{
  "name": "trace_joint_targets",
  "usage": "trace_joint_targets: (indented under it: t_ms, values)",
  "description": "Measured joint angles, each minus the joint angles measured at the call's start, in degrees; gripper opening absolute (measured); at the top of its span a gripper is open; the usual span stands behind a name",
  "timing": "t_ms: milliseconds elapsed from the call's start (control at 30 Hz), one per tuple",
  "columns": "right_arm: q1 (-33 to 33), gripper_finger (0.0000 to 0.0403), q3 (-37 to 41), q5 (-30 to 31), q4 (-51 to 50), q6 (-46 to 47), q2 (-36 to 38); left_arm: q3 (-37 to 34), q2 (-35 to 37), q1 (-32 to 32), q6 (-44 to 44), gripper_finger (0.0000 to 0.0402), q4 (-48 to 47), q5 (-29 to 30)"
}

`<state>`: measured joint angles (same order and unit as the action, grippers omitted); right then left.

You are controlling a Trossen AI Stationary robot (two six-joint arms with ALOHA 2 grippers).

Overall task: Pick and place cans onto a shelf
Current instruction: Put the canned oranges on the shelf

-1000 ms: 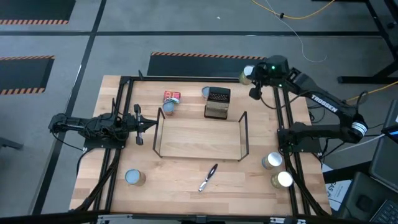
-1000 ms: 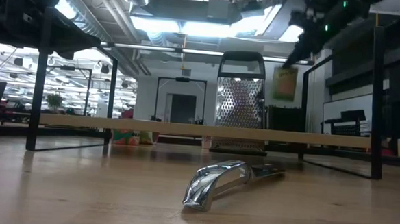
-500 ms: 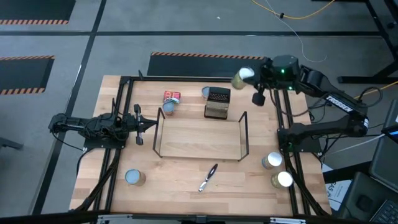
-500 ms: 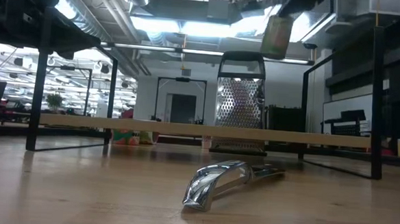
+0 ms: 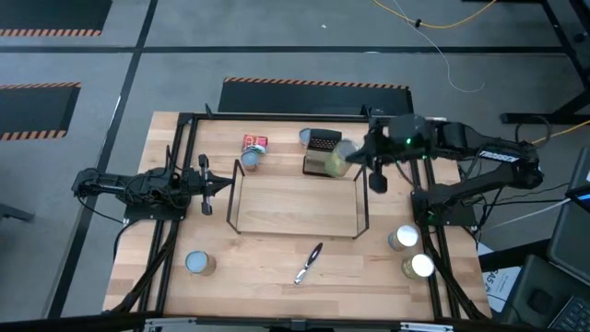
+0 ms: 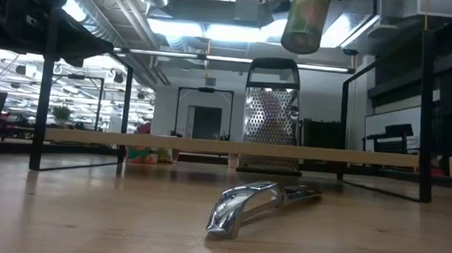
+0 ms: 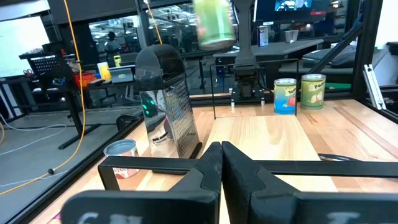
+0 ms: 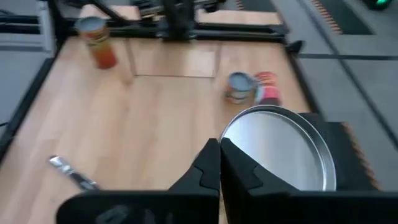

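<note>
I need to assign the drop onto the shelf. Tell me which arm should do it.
The right. Its pincer is shut on a green can, held in the air by the shelf at its far right corner. The left pincer sits empty and shut beside the shelf's left end.

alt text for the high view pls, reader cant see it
Seen from above, the right pincer holds a green can over the far right corner of the wire shelf, beside a dark grater. The left arm waits at the table's left, and other cans stand around the shelf.
</note>
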<state>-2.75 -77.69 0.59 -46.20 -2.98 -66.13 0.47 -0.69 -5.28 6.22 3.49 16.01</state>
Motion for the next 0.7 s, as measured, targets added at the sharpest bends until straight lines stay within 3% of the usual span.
trace_joint_targets:
  t_ms: [433, 700]
  values:
    - [11.52, 0.0000, 7.47, 19.41, -0.24, 13.61, -6.12, 0.00, 0.01, 0.00, -0.01, 0.0000, 0.00, -0.01]
    - [11.97, 0.0000, 16.23, 20.82, 8.01, 18.03, -6.32, 0.00, 0.00, 0.00, 0.00, 0.0000, 0.00, -0.02]
